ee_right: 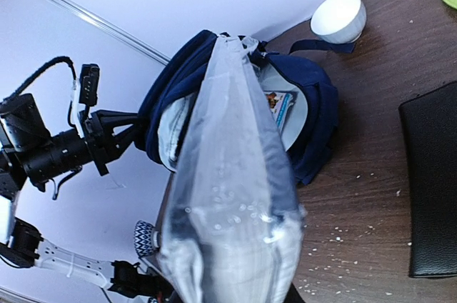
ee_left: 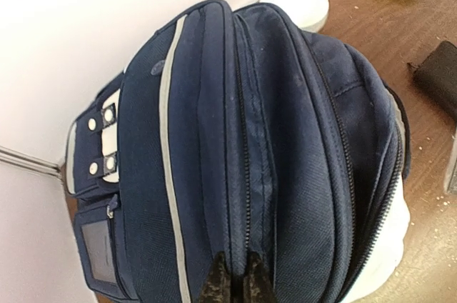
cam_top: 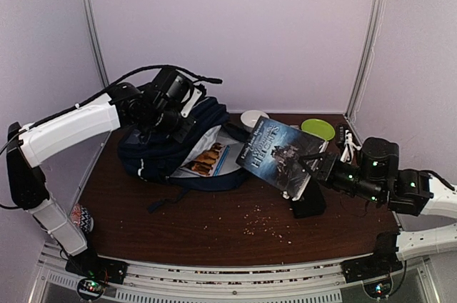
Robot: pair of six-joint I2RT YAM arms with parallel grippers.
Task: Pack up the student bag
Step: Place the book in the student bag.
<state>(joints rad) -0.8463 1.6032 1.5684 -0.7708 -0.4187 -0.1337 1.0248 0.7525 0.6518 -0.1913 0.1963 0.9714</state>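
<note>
While the mouth is held open: inserting book.
Student bag (cam_top: pixel 146 156) at surface's (cam_top: pixel 214 224) far-left corner; book (cam_top: pixel 280 154) clamped in right claw (cam_top: pixel 313 166); left claw (ee_left: pixel 233 281) pinched shut on bag rim. Best to enter low, angled under that rim.

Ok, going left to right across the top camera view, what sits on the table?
From the left edge: small patterned item → student bag → white bowl → green plate. The book held by the right gripper overlaps bowl and plate, so it is left out.
</note>
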